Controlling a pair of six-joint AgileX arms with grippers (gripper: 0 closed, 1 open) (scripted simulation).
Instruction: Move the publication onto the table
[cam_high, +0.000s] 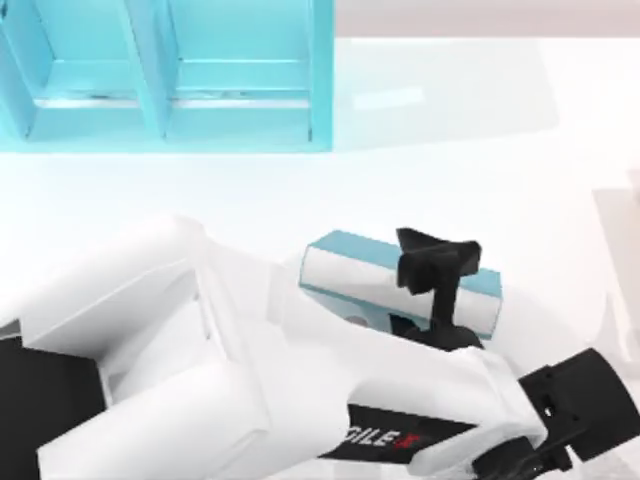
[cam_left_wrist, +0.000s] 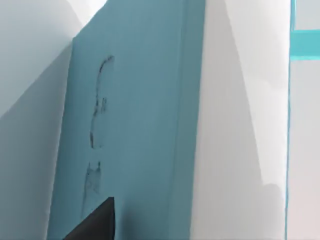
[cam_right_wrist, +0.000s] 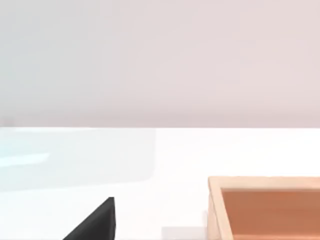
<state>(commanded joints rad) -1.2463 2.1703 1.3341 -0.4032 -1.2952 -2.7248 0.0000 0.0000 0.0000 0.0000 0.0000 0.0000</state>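
The publication (cam_high: 350, 277), a thick teal-blue book with white page edges, hangs above the table (cam_high: 470, 170) near the middle, to the right of centre. My left gripper (cam_high: 438, 262) is shut on its right part, and the big white left arm reaches in from the lower left. In the left wrist view the book's teal cover (cam_left_wrist: 135, 125) is very close, with the white page block beside it and one dark fingertip (cam_left_wrist: 95, 225) at its lower edge. My right arm is parked off to the right; one of its dark fingertips (cam_right_wrist: 95, 222) shows over the white table (cam_right_wrist: 125, 170).
A teal compartment shelf (cam_high: 170, 70) stands at the back left, and a strip of it (cam_left_wrist: 305, 45) also shows in the left wrist view. A light wooden box (cam_right_wrist: 265, 205) sits on the table in the right wrist view.
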